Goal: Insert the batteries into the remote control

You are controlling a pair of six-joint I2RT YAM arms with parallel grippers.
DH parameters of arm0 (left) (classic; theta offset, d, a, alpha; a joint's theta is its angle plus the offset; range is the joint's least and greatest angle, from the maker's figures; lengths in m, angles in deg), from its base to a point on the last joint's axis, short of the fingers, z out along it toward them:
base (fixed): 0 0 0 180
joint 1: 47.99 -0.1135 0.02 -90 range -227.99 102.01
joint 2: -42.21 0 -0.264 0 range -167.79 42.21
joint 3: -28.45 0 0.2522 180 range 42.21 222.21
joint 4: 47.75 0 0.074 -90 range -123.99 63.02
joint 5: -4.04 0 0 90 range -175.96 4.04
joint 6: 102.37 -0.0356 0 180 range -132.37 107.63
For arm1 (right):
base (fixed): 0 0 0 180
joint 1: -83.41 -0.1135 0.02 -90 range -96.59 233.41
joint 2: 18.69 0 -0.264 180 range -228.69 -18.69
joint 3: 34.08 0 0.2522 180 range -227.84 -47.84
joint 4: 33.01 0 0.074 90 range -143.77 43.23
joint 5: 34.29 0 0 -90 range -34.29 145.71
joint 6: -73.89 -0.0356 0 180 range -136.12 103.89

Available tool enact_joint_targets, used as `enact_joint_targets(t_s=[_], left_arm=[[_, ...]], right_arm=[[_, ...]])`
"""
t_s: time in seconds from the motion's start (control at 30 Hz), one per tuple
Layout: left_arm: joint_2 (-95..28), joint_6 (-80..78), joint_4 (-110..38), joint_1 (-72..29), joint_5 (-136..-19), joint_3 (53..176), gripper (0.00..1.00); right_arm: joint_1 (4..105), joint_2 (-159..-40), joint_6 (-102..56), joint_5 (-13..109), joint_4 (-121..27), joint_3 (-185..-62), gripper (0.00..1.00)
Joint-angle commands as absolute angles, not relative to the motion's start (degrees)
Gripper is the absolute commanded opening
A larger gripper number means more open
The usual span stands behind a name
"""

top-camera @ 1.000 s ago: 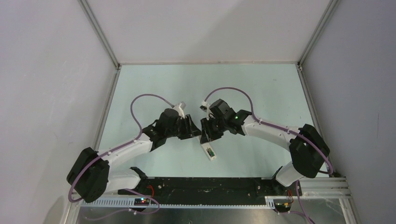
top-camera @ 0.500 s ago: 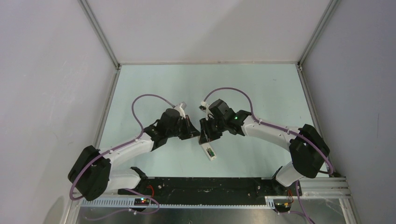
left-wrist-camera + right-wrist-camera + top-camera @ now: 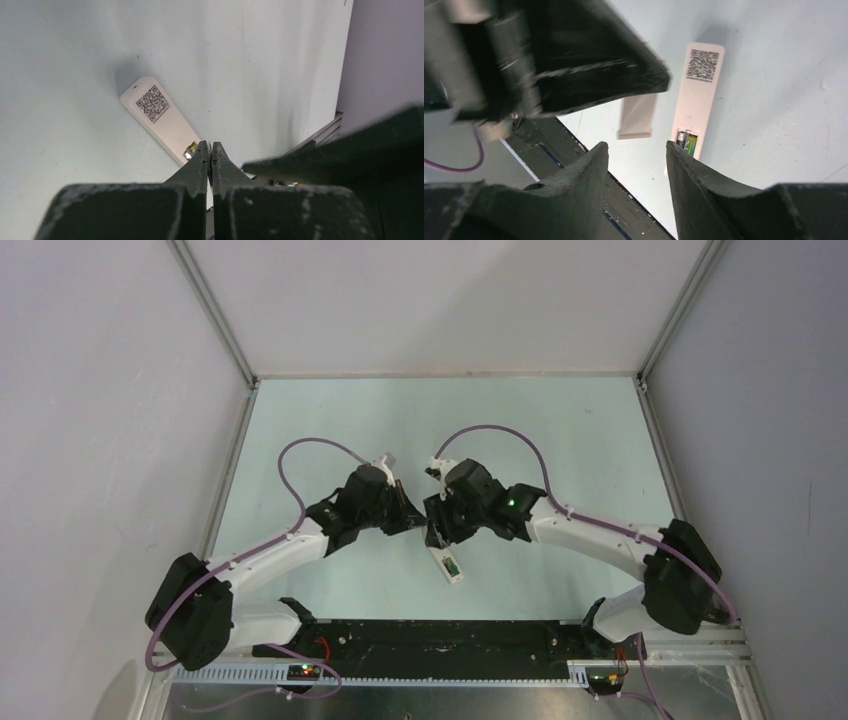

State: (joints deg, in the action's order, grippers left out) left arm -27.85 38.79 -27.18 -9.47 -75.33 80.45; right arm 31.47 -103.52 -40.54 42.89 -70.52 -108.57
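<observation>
Remote [image 3: 699, 95] lies bay-up on the worktop [image 3: 774, 75], both batteries [image 3: 687, 142] in. Left tool [image 3: 210, 146] pinches a white cover [image 3: 636, 116], right tool [image 3: 636, 146] is half open, empty.

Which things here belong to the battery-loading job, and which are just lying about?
Job: slim white remote control; blackish battery and green battery in its bay; flat white cover piece in left gripper.
Lying about: nothing loose; only purple arm cables.

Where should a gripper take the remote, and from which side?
Across its long edges at mid-length, from straight above. The remote lies flat, back up, and is narrow, so jaws can span it; mid-length probably keeps them off the exposed batteries at one end.
</observation>
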Motion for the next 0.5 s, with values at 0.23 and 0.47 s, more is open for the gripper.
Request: enact_joint_targets(t_s=[0.23,0.47], left_arm=[[-26.3,50.1,-19.3,-9.0,-68.9,87.1,0.00],[-21.8,53.8,-18.6,-8.8,-65.8,87.2,0.00]], right_arm=[[13.0,-85.0,-21.5,78.5,-53.2,-99.0,0.55],[3.1,-76.3,1.7,82.9,-33.3,-84.2,0.57]])
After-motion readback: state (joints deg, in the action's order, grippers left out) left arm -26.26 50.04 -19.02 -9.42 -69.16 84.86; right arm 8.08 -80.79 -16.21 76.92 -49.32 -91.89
